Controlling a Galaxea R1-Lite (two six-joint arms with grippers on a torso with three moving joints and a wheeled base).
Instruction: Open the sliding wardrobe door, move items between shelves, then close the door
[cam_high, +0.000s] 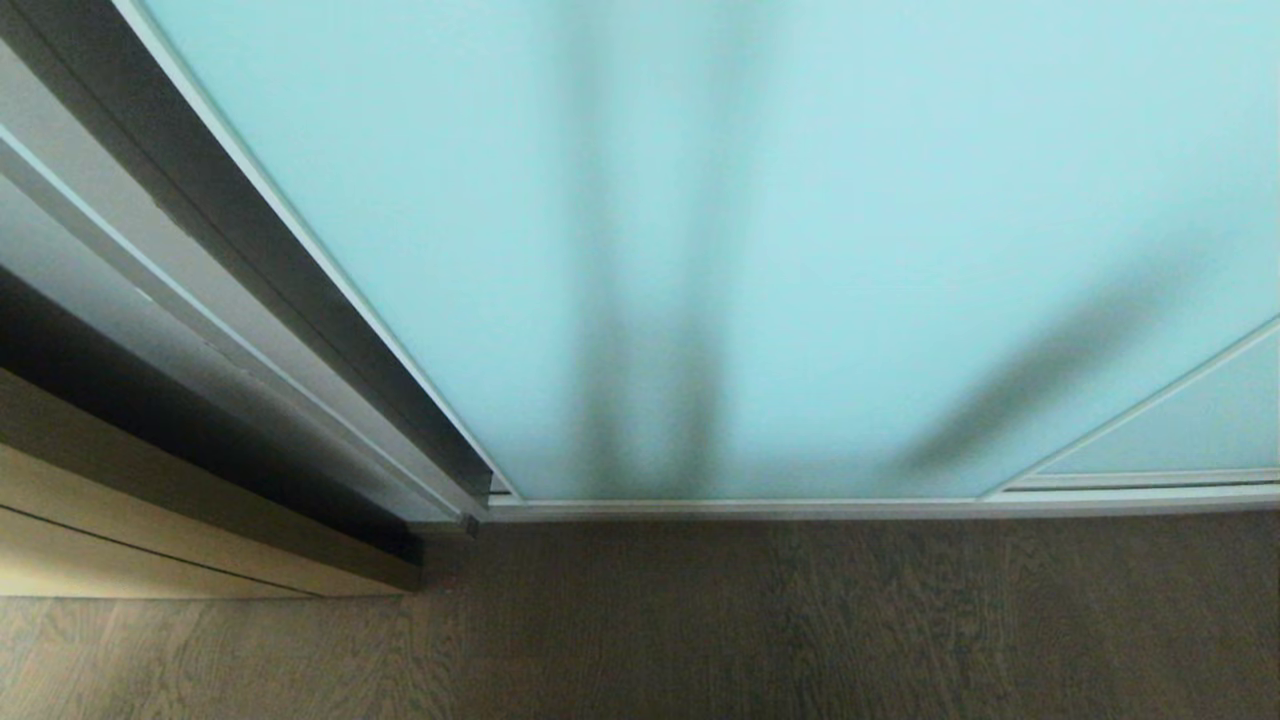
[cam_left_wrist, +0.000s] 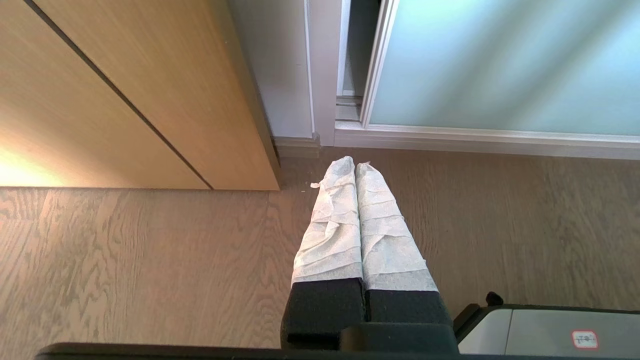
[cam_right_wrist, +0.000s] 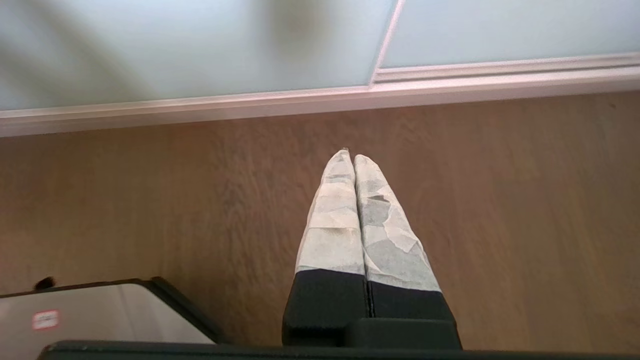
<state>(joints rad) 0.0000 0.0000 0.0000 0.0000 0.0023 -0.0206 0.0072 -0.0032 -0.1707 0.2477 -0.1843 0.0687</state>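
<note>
Head view: sliding wardrobe door fills most of the frame, pale aqua frosted glass w/ thin silver-white frame, standing in the bottom track at the far edge of the wood floor. Soft dark vertical bands show on the glass, prob. shadows or something behind it, can't tell which. A 2nd aqua panel sits at the right, overlapping. To the left, grey frame posts, then a light wooden panel nearer. Neither arm in this view.

Left wrist view: left gripper hangs low over the floor, its paper-wrapped fingers pressed together, nothing between them. It's apart from the door, which stands beyond it to the right; narrow dark gap betw. door edge and white frame post. Wooden panel to the left. Corner of the robot's grey base is near.

Right wrist view: right gripper also over the floor, wrapped fingers closed tip to tip, holding nothing. Door and track lie far ahead, not touched. Base corner close by.
</note>
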